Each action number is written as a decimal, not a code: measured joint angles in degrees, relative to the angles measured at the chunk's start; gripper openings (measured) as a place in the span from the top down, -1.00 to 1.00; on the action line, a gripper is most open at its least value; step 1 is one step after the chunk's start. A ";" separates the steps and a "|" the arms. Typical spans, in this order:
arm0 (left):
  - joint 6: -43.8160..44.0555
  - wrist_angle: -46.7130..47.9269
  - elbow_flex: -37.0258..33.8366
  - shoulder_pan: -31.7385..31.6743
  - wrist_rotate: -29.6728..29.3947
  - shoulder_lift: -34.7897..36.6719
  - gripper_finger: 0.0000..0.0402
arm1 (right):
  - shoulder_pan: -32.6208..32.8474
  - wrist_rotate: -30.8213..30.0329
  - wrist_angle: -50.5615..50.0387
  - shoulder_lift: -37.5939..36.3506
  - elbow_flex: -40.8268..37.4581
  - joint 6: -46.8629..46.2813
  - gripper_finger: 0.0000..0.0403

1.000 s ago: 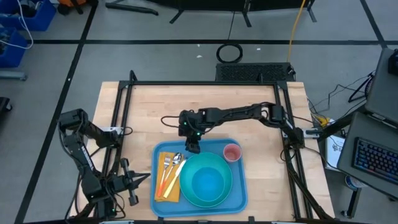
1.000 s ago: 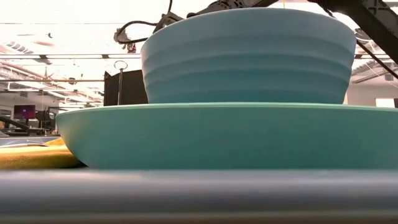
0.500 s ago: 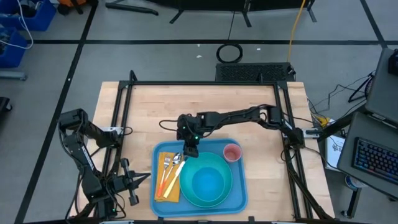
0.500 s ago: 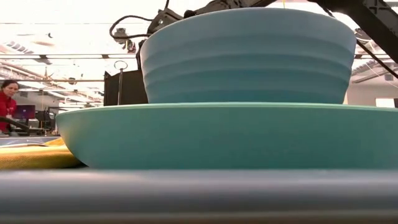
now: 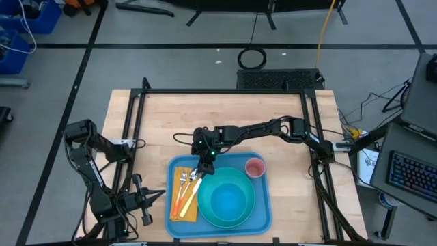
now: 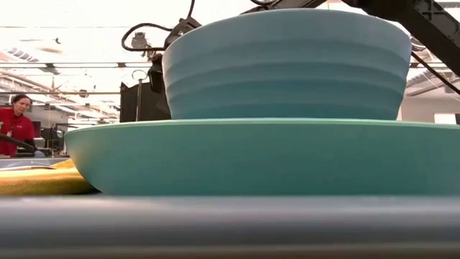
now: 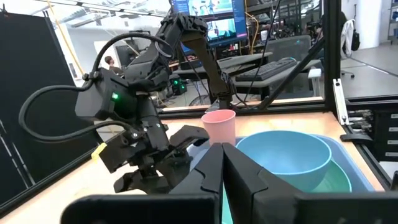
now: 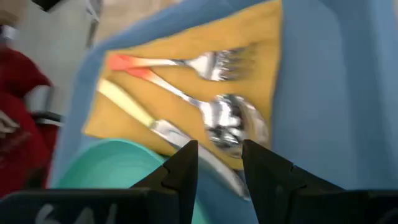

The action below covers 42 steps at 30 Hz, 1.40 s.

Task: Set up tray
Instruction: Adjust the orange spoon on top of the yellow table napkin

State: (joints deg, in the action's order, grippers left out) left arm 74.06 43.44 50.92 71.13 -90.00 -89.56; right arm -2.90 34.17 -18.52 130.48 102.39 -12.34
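The blue tray (image 5: 263, 217) lies at the table's near edge. On it, a turquoise plate (image 5: 205, 208) carries a blue bowl (image 5: 227, 198). A pink cup (image 5: 254, 167) stands at the tray's far right. A yellow napkin (image 8: 186, 37) on the tray's left holds a fork (image 8: 205, 65), a spoon (image 8: 233, 124) and a knife (image 8: 155, 121). My right gripper (image 5: 203, 166) hangs open just above the spoon's bowl end, fingers pointing down (image 8: 219, 168). My left gripper (image 7: 222, 163) waits shut above the table just left of the tray.
A black frame (image 5: 218, 92) runs around the table's far and side edges. Bare wood (image 5: 171, 126) lies between it and the tray. In the low view the plate (image 6: 251, 155) and bowl (image 6: 287, 65) fill the picture; a person in red (image 6: 18, 126) sits in the room behind.
My right gripper has moved toward the table's left and near edges and come down, from the tray's far rim to over the cutlery on the napkin. The tray, plate, bowl and cup have stayed where they were.
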 joint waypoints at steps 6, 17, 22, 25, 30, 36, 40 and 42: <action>0.15 -0.01 0.00 0.00 0.15 0.00 0.94 | 0.01 0.21 0.09 -0.03 0.00 -0.58 0.43; 0.12 -0.04 0.00 0.00 0.11 0.00 0.96 | 0.40 -3.57 0.50 0.74 0.00 -1.53 0.40; 0.17 -0.04 0.00 0.00 0.11 0.00 0.93 | 0.46 -3.01 1.17 0.76 0.00 -1.79 0.39; 0.16 -0.07 0.00 0.00 0.35 0.00 0.98 | 0.50 -4.15 1.54 0.76 0.00 -1.40 0.39; 0.24 -0.14 0.00 0.00 0.72 0.00 0.94 | 0.50 -4.33 1.43 0.78 0.00 -1.97 0.39; 0.20 -0.17 0.00 0.00 1.06 0.00 0.98 | 0.37 -4.44 0.28 0.87 0.00 -2.12 0.39; 0.24 -0.20 0.00 0.00 1.27 0.00 0.94 | 0.53 -4.21 0.31 0.87 0.00 -2.19 0.39; 0.24 -0.20 0.00 0.00 1.22 0.00 0.93 | 0.72 -4.15 1.23 0.87 0.00 -2.19 0.39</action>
State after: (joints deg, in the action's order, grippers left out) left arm 74.30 43.24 50.92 71.13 -88.77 -89.56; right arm -2.18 30.02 -17.29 131.35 102.39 -14.52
